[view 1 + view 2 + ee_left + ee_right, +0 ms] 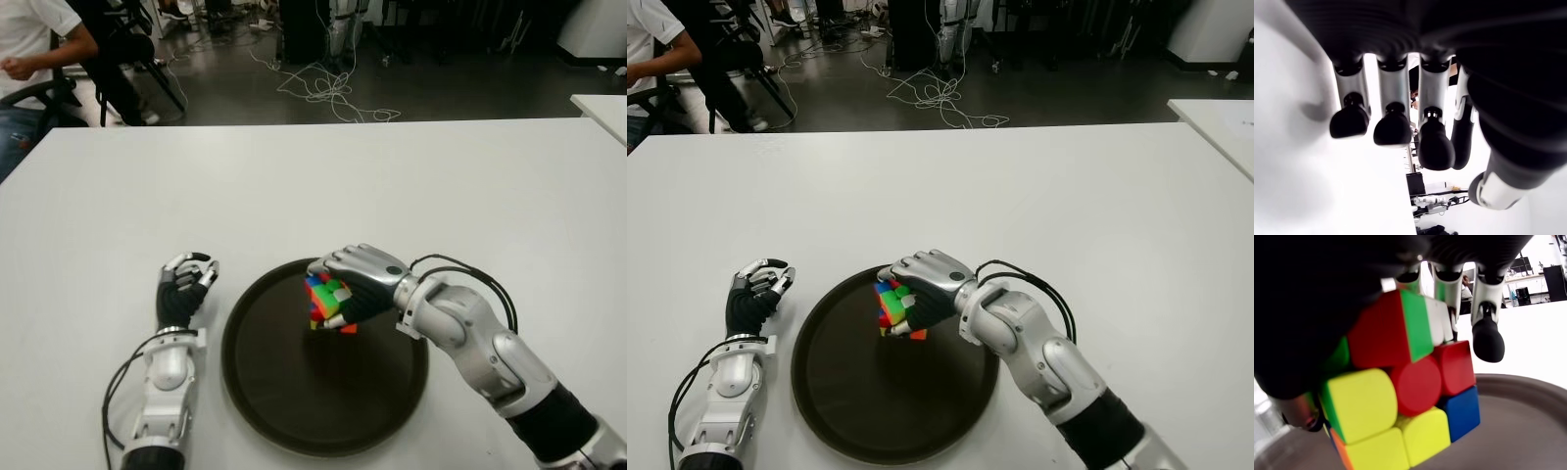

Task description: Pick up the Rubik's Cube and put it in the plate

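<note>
The Rubik's Cube, with red, green, yellow and blue faces, is gripped in my right hand above the dark round plate. It hangs over the plate's far middle part, and whether it touches the plate's surface I cannot tell. In the right wrist view the cube fills the palm, fingers curled round its far side, the plate's rim just beyond. My left hand shows to the left of the plate, fingers loosely curled and holding nothing.
The white table stretches wide around the plate. A person sits on a chair past the table's far left corner. Cables lie on the floor beyond the far edge. Another white table's corner shows at far right.
</note>
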`<state>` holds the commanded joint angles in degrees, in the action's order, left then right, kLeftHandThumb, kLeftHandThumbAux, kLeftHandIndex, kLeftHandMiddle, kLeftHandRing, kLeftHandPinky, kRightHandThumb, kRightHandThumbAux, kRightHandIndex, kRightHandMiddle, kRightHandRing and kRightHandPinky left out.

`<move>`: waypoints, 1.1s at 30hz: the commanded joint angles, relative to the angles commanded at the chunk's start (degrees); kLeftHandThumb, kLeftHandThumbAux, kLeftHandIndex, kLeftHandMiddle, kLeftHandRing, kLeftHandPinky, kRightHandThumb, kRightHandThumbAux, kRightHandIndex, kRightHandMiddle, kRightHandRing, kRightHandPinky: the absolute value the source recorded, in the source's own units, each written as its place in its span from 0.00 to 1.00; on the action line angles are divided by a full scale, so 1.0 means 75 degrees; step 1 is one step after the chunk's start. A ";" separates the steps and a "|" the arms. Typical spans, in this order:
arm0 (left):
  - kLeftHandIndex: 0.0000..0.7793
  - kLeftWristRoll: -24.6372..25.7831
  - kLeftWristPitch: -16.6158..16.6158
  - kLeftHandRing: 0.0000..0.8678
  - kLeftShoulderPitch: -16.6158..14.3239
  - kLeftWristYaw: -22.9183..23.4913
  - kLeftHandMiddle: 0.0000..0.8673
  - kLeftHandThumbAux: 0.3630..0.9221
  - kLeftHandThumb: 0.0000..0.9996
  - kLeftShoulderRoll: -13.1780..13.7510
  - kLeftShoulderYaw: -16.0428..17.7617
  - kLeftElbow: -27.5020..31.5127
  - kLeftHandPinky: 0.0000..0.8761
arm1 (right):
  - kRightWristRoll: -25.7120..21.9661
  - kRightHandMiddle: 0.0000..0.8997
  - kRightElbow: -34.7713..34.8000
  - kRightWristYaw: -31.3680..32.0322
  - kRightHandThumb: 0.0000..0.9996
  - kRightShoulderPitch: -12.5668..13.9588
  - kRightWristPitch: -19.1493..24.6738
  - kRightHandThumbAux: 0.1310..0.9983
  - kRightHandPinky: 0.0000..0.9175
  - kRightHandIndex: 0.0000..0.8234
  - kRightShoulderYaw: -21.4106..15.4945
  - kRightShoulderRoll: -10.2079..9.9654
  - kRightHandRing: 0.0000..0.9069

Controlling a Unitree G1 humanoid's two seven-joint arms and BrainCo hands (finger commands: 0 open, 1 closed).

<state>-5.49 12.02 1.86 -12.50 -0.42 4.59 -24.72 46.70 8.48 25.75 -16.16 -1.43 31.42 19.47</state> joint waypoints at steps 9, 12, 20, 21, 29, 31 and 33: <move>0.57 -0.0007 -0.0022 0.94 -0.0016 0.0021 0.92 0.62 0.71 0.0015 -0.0016 -0.0022 0.91 | 0.0474 0.85 -0.0449 -0.0351 0.69 -0.0031 0.0071 0.70 0.80 0.53 0.0221 -0.0257 0.84; 0.57 -0.0008 -0.0012 0.94 -0.0019 0.0043 0.92 0.62 0.71 0.0033 -0.0029 -0.0035 0.90 | 0.0546 0.85 -0.0550 -0.0435 0.68 -0.0033 0.0035 0.70 0.80 0.53 0.0252 -0.0295 0.84; 0.57 -0.0041 0.0008 0.93 0.0018 0.0058 0.92 0.62 0.71 0.0064 -0.0081 0.0015 0.89 | 0.0625 0.86 -0.0749 -0.0659 0.69 -0.0027 -0.0045 0.70 0.80 0.53 0.0306 -0.0367 0.84; 0.57 -0.0037 -0.0022 0.93 0.0020 0.0055 0.92 0.62 0.71 0.0060 -0.0078 0.0029 0.89 | 0.0622 0.86 -0.0789 -0.0661 0.69 -0.0027 -0.0046 0.70 0.80 0.53 0.0315 -0.0377 0.84; 0.57 -0.0086 -0.0244 0.93 0.0009 -0.0009 0.92 0.62 0.70 0.0052 -0.0058 0.0090 0.90 | 0.0760 0.87 -0.0937 -0.0314 0.69 -0.0098 0.0071 0.70 0.82 0.53 0.0484 -0.0368 0.87; 0.57 -0.0093 -0.0269 0.93 -0.0004 -0.0017 0.92 0.62 0.70 0.0053 -0.0050 0.0078 0.90 | 0.0744 0.87 -0.0927 -0.0131 0.69 -0.0113 0.0121 0.70 0.82 0.53 0.0515 -0.0346 0.87; 0.57 -0.0088 -0.0272 0.93 -0.0008 -0.0011 0.92 0.62 0.70 0.0055 -0.0049 0.0072 0.90 | 0.0719 0.87 -0.0909 -0.0054 0.69 -0.0110 0.0149 0.70 0.82 0.53 0.0520 -0.0337 0.87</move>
<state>-6.15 9.98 1.80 -12.58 0.00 4.22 -24.18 52.09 1.66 25.34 -16.99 -0.31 35.31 16.94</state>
